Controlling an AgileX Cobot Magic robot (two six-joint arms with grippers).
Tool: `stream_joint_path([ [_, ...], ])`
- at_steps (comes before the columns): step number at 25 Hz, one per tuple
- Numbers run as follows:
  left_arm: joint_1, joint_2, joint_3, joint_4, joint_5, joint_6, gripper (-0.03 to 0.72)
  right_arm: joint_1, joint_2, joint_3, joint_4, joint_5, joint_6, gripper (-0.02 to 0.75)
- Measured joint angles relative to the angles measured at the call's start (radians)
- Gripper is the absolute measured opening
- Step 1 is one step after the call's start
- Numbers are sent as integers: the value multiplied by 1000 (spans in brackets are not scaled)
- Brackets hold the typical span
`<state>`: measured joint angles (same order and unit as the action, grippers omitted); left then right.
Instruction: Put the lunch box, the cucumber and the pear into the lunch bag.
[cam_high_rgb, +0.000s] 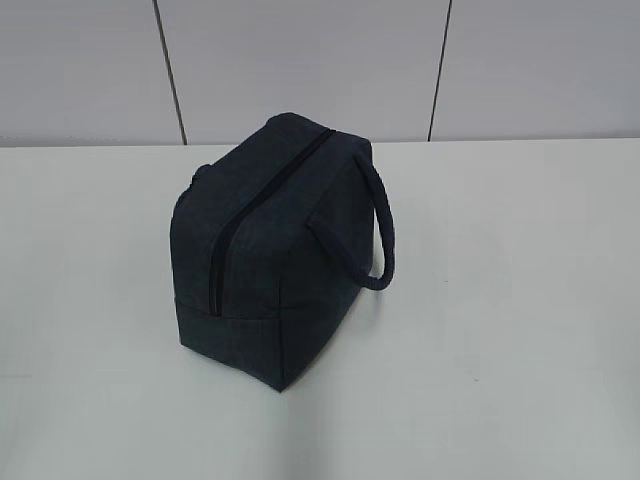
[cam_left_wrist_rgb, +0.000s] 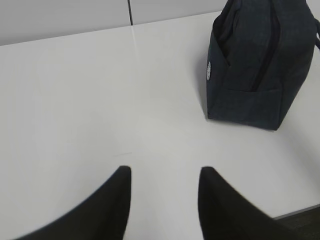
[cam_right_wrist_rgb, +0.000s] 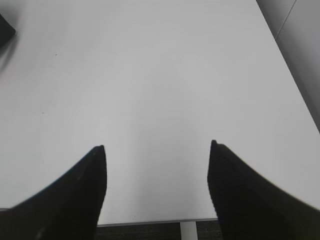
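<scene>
The dark navy lunch bag (cam_high_rgb: 275, 260) stands in the middle of the white table, its top zipper (cam_high_rgb: 262, 205) drawn shut and one padded handle (cam_high_rgb: 382, 235) hanging on its right side. The left wrist view has the lunch bag (cam_left_wrist_rgb: 257, 65) at upper right, well ahead of my left gripper (cam_left_wrist_rgb: 165, 172), which is open over bare table with nothing between its fingers. My right gripper (cam_right_wrist_rgb: 157, 147) is open wider, empty, near the table's front edge; a dark corner of the bag (cam_right_wrist_rgb: 5, 30) shows far left. The lunch box, cucumber and pear are out of view. Neither arm shows in the exterior view.
The white table (cam_high_rgb: 520, 330) runs back to a grey panelled wall (cam_high_rgb: 300, 60). The table's front edge (cam_right_wrist_rgb: 150, 221) lies just under my right gripper, and its right edge (cam_right_wrist_rgb: 290, 65) shows in the right wrist view.
</scene>
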<state>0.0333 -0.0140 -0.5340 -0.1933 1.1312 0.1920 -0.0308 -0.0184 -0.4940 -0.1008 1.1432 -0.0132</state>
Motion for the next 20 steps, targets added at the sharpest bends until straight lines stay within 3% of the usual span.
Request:
stream_joint_path([
  [20, 0, 0, 1, -1, 0, 0, 269, 0, 0, 0, 0, 0, -2, 497],
])
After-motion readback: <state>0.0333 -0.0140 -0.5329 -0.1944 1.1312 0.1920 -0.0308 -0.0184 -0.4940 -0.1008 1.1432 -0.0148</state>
